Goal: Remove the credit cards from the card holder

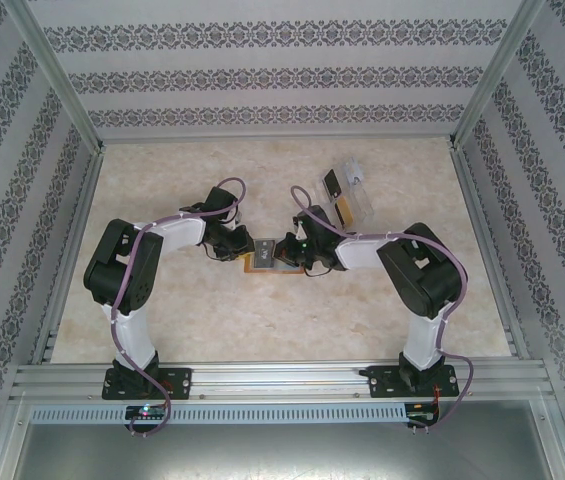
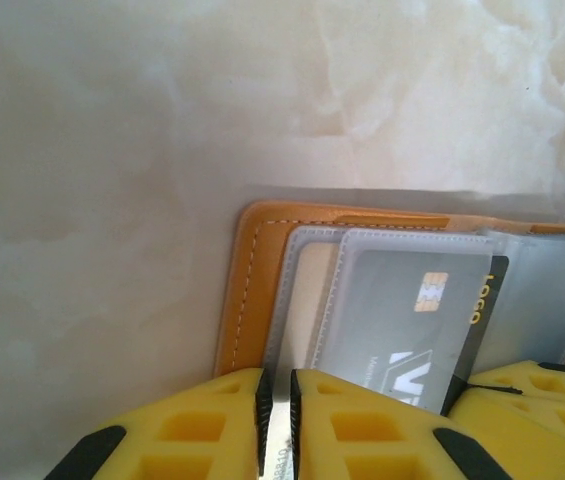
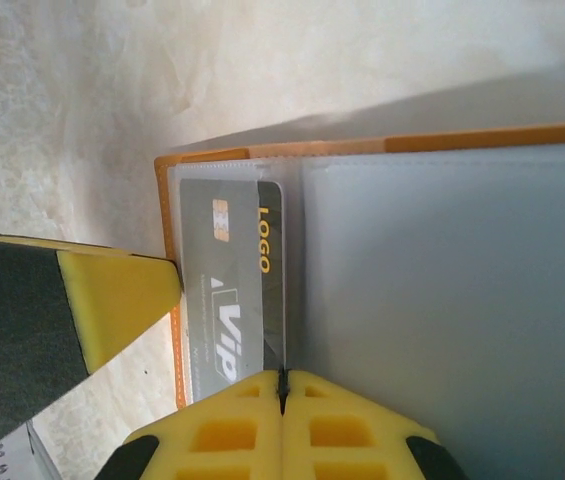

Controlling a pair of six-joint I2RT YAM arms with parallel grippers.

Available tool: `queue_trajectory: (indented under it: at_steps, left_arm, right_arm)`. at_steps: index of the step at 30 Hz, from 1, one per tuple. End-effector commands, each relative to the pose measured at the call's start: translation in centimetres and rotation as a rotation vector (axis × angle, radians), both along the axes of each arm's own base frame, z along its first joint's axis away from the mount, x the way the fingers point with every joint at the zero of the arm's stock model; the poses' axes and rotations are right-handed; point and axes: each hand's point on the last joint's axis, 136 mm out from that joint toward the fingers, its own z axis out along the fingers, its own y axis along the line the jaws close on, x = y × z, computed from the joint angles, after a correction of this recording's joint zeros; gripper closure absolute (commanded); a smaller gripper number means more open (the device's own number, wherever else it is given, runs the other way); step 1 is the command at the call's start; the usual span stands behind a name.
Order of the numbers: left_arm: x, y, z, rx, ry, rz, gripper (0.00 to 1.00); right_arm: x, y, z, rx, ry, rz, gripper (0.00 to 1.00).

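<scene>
Orange flat card holder (image 2: 247, 290) lay open, with left gripper (image 2: 280, 400) part open over its clear plastic pocket (image 2: 297, 300) and right gripper (image 3: 282, 385) clamped on the dark grey credit card (image 3: 232, 300).

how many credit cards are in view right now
3. A grey VIP card in a pocket of the orange card holder; a dark-and-white card and a yellow-orange card lying by the clear tray, farther back on the right. Other pockets may hide more.
</scene>
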Motion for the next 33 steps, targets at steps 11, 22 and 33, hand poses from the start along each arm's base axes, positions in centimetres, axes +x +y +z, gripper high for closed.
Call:
queue_trajectory:
  at_steps: [11,22,33]
  left_arm:
    - [-0.4,0.4,1.0,0.054,-0.006,-0.025,0.88]
    - [0.8,-2.4,4.4,-0.105,-0.102,-0.066,0.91]
    - [-0.1,-1.8,0.2,-0.022,-0.006,-0.063,1.00]
  right_arm:
    - [-0.3,-1.2,-1.2,-0.073,0.006,-0.015,1.00]
    - [-0.1,-0.7,-0.8,-0.059,-0.006,0.004,1.00]
    - [-0.2,-0.9,-0.7,-0.067,-0.016,0.006,1.00]
